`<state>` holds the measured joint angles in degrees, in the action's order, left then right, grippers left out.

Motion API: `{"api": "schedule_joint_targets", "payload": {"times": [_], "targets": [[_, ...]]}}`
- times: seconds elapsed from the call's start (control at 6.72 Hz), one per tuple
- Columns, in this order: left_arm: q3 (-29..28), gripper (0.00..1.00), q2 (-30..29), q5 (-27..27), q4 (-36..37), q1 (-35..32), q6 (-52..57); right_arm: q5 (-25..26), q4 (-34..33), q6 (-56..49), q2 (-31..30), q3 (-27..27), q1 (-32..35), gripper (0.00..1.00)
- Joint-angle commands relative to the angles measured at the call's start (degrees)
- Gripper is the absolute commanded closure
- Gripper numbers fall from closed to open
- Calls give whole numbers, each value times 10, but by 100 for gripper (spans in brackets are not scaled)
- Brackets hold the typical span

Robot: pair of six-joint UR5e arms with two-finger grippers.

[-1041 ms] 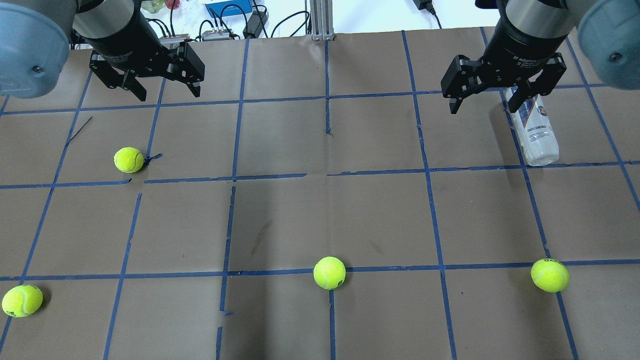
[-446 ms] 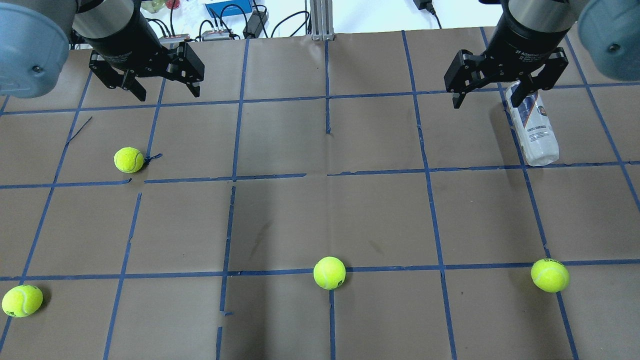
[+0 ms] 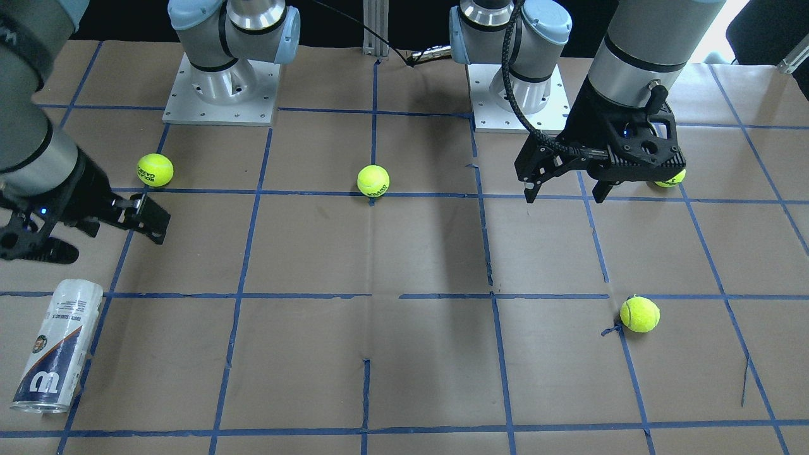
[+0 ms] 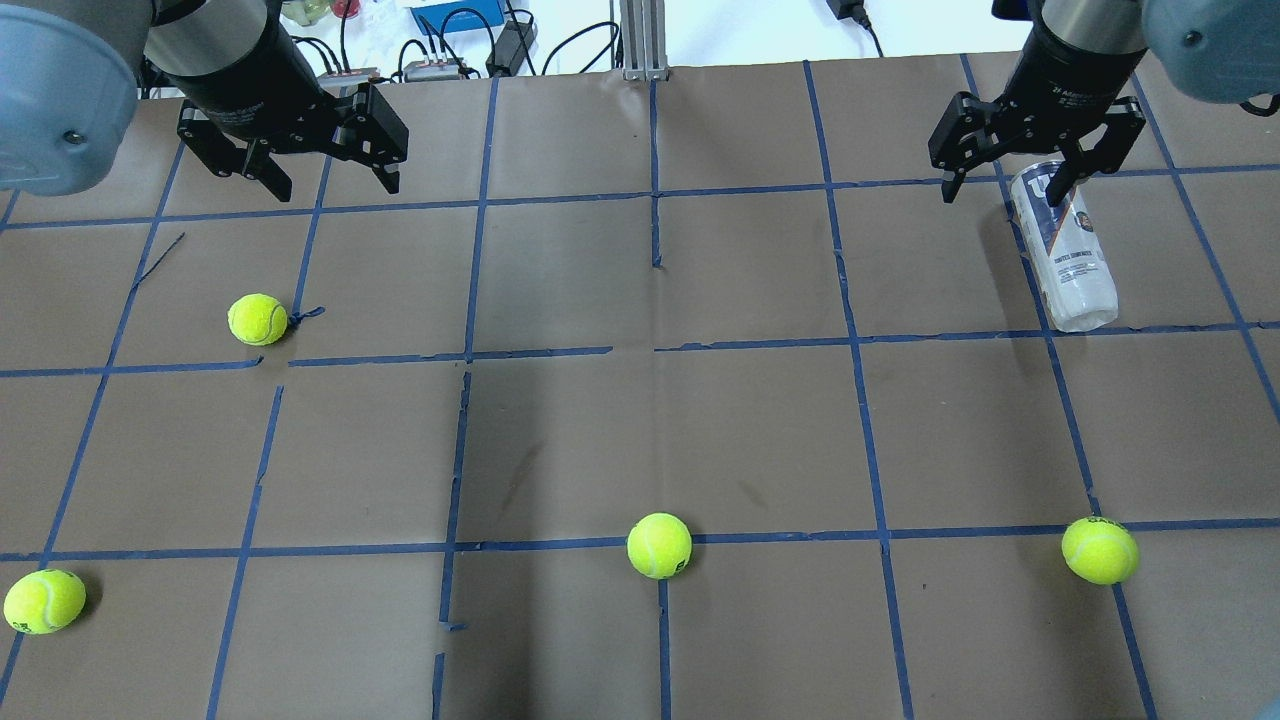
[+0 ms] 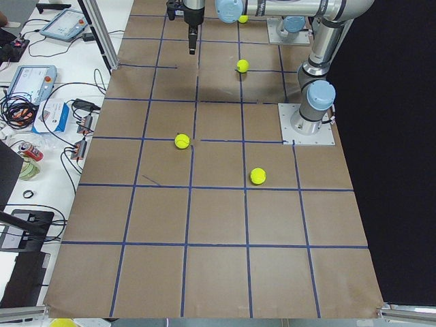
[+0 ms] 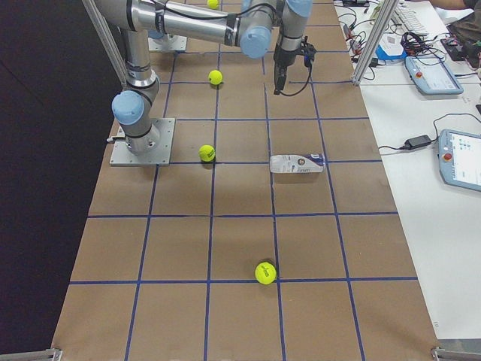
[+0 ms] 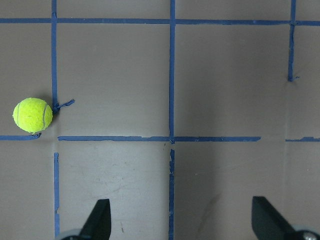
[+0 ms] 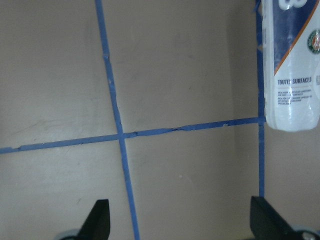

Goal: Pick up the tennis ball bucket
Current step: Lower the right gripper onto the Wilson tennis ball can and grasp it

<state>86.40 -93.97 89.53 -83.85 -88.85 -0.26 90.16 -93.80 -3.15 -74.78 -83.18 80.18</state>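
Observation:
The tennis ball bucket (image 4: 1067, 262) is a clear tube with a white label and a navy "W" end. It lies on its side at the table's far right, and also shows in the front view (image 3: 55, 346) and the right side view (image 6: 297, 162). My right gripper (image 4: 1003, 188) is open and empty above the table. Its right finger overlaps the tube's navy end in the overhead view, without touching it. In the right wrist view the tube (image 8: 293, 70) lies at the upper right, outside the fingers. My left gripper (image 4: 337, 187) is open and empty at the far left.
Several yellow-green tennis balls lie on the brown taped table: one (image 4: 257, 319) near my left gripper, others at the near left (image 4: 44, 601), middle (image 4: 658, 546) and right (image 4: 1100, 550). Another ball (image 6: 263, 272) lies beyond the tube. Cables and boxes (image 4: 455, 15) line the far edge.
My right gripper has moved farther from the robot and to the right, closer to the tube's navy end, still open. The left arm, the tube and the balls have not moved.

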Motion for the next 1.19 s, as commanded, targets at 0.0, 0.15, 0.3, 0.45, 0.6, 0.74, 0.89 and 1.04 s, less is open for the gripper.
{"api": "schedule_joint_targets", "payload": {"times": [0.0,0.15,0.3,0.45,0.6,0.74,0.89,1.04], "targets": [[0,0,0,-1,0,1,0,4,-66,-44,114,35,-60,0],[0,0,0,-1,0,0,0,5,-120,-92,136,32,-74,0],[0,0,0,0,0,1,0,27,-143,-113,157,30,-90,0],[0,0,-1,-1,0,1,0,28,-181,-141,176,29,-98,0],[0,0,0,-1,0,1,0,29,-206,-146,202,28,-101,0],[0,0,0,-1,0,1,0,29,-225,-163,221,26,-110,0],[0,0,0,-1,0,1,0,26,-224,-165,226,24,-115,0],[0,0,0,-1,0,1,0,28,-225,-166,226,15,-115,0]]}}
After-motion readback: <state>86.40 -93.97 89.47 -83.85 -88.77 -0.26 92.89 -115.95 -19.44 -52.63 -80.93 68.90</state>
